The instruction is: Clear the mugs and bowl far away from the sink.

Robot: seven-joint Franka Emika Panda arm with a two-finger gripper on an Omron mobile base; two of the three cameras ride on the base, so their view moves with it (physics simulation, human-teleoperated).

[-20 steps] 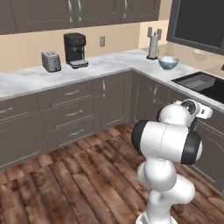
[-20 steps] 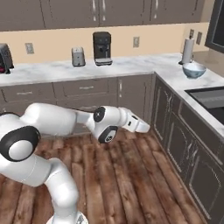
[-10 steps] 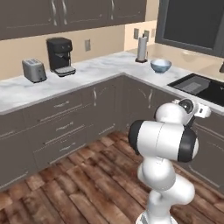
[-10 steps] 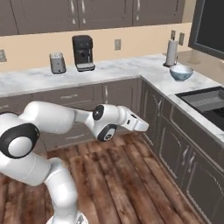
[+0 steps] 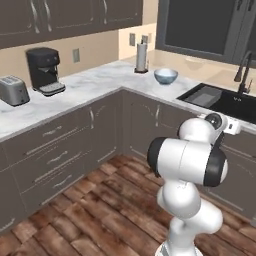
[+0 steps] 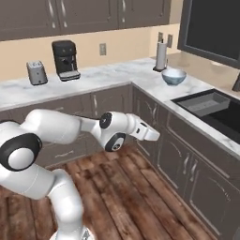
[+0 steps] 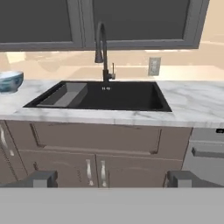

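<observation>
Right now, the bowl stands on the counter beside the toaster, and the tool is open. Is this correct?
Not quite. The bowl stands on the counter beside the paper towel roll, near the sink, as the right base view shows. The toaster is far along the other counter. The tool is open.

Bowl [image 7: 9,81] cut off at the edge (hand view's left side).

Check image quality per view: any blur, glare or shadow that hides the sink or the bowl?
Left base view: soft, low detail; bowl and sink readable. Right base view: equally soft, even light, no glare; grey tray visible inside the basin. Hand view: sharpest on the faucet, basin interior dark; bowl cut by the frame edge; fingertips blurred, set wide apart.
</observation>
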